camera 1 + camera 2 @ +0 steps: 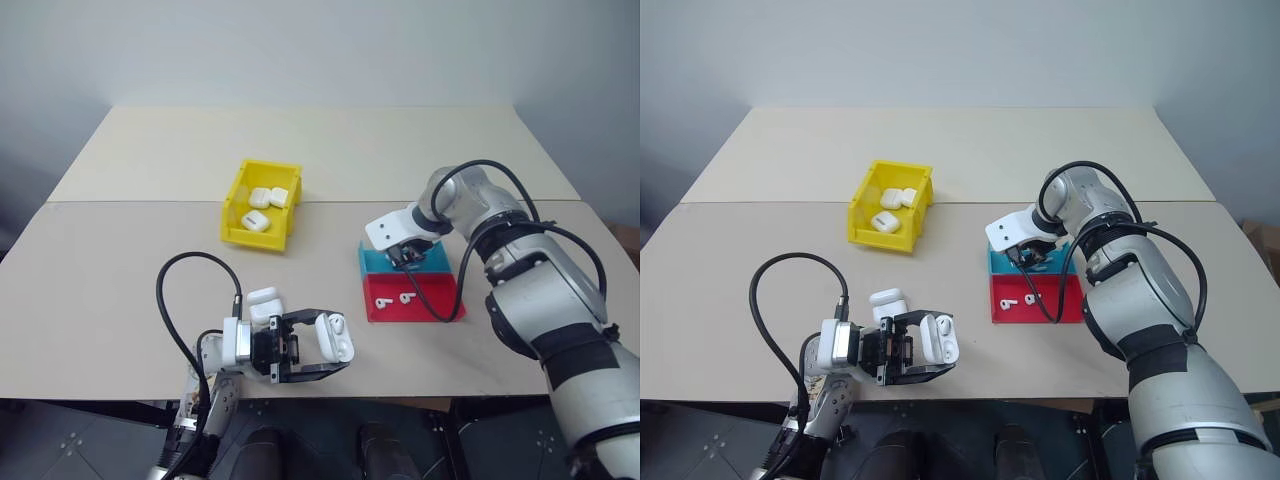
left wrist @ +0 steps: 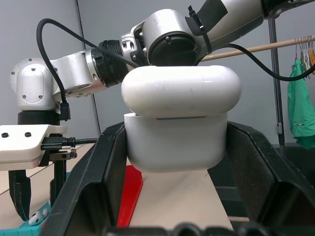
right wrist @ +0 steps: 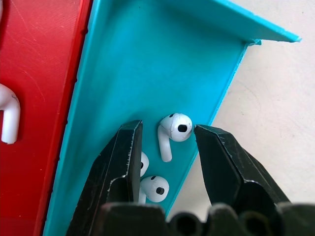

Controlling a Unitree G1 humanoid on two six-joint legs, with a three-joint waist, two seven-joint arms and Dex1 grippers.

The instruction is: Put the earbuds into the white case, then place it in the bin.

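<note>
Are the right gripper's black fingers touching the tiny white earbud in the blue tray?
Apart. The right wrist view shows gaps between both fingers and the earbud.

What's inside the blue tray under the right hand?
Three white earbuds lie in the blue tray, between the right hand's open fingers. One finger partly covers an earbud; the tray floor beneath the hand is visible.

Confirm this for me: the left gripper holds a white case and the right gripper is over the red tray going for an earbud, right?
Not quite. The left gripper does hold a white case, but the right gripper is over the blue tray, not the red tray. The right wrist view shows its open fingers either side of an earbud lying in the blue tray.
</note>
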